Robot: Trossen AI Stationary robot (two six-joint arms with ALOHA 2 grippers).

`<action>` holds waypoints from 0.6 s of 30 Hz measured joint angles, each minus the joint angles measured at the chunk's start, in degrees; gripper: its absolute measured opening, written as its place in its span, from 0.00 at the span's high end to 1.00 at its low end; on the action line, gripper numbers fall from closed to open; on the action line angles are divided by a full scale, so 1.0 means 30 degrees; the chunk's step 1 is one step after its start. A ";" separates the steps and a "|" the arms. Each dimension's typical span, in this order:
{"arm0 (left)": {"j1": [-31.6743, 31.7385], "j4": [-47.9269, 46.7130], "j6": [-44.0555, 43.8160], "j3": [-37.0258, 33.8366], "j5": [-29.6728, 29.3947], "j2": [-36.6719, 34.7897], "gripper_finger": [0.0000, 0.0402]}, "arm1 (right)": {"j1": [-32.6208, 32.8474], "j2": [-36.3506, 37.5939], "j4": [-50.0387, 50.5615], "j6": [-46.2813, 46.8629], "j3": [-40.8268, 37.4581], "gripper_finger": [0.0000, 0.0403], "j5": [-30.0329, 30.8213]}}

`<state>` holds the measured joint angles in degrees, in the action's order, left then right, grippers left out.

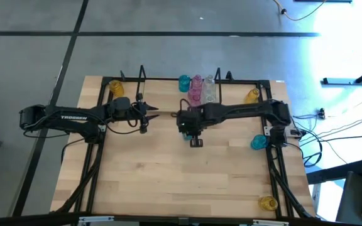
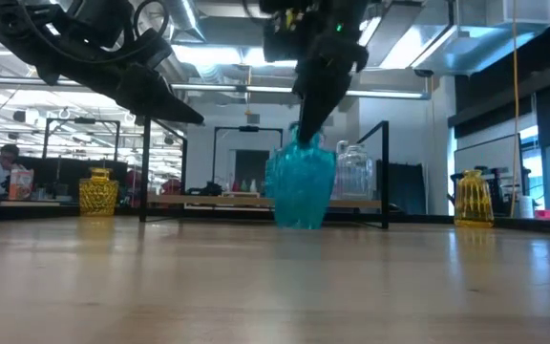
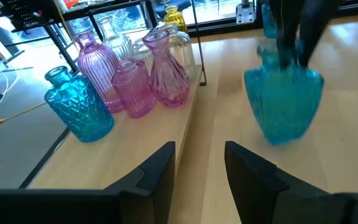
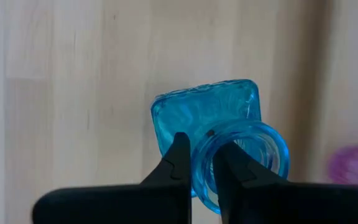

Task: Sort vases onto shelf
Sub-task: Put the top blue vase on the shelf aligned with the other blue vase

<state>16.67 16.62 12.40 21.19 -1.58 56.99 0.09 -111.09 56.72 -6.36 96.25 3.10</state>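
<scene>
A square-bodied teal vase (image 4: 207, 121) is held up above mid-table, its rim pinched. 1 teal vase (image 3: 76, 109), 3 pink vases (image 3: 132, 78) and clear vases (image 3: 182, 46) stand upright, clustered on the light-wood shelf (image 3: 166, 134).

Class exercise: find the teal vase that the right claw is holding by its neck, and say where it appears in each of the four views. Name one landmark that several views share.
High view: hidden beneath the right claw, mid-table.
Low view: teal vase at centre, claw above it.
Left wrist view: right of centre.
Right wrist view: centre, its rim pinched.
Shared landmark: the pink vases on the shelf.
</scene>
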 joint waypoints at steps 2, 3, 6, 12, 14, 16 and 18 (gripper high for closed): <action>0.0000 0.0000 0.0000 0.0000 0.0003 0.0000 0.67 | -0.0027 -0.0445 -0.0216 -0.0022 0.0046 0.95 -0.0233; 0.0000 0.0003 -0.0007 0.0000 -0.0007 0.0000 0.67 | -0.0031 -0.0561 -0.0216 -0.0017 0.0057 0.95 -0.0236; 0.0000 0.0019 -0.0007 0.0000 -0.0007 0.0000 0.67 | -0.0019 -0.0701 -0.0233 -0.0025 0.0087 0.95 -0.0231; 0.0000 0.0015 -0.0003 0.0000 -0.0073 0.0000 0.67 | -0.0026 -0.0805 -0.0393 0.0651 0.0357 0.94 -0.0243; 0.0000 0.0006 -0.0007 0.0000 -0.0073 0.0000 0.67 | -0.0034 -0.0829 -0.0550 0.0696 0.0383 0.90 -0.0266; 0.0000 -0.0042 -0.0004 0.0000 -0.0076 0.0000 0.67 | -0.0034 -0.0861 -0.0770 0.0703 0.0379 0.84 -0.0277; 0.0000 -0.0078 -0.0007 0.0000 -0.0073 0.0000 0.67 | -0.0042 -0.0881 -0.0929 0.0702 0.0379 0.76 -0.0258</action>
<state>16.67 16.39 12.38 21.19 -1.80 56.99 -0.04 -113.73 53.93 -4.25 97.38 2.33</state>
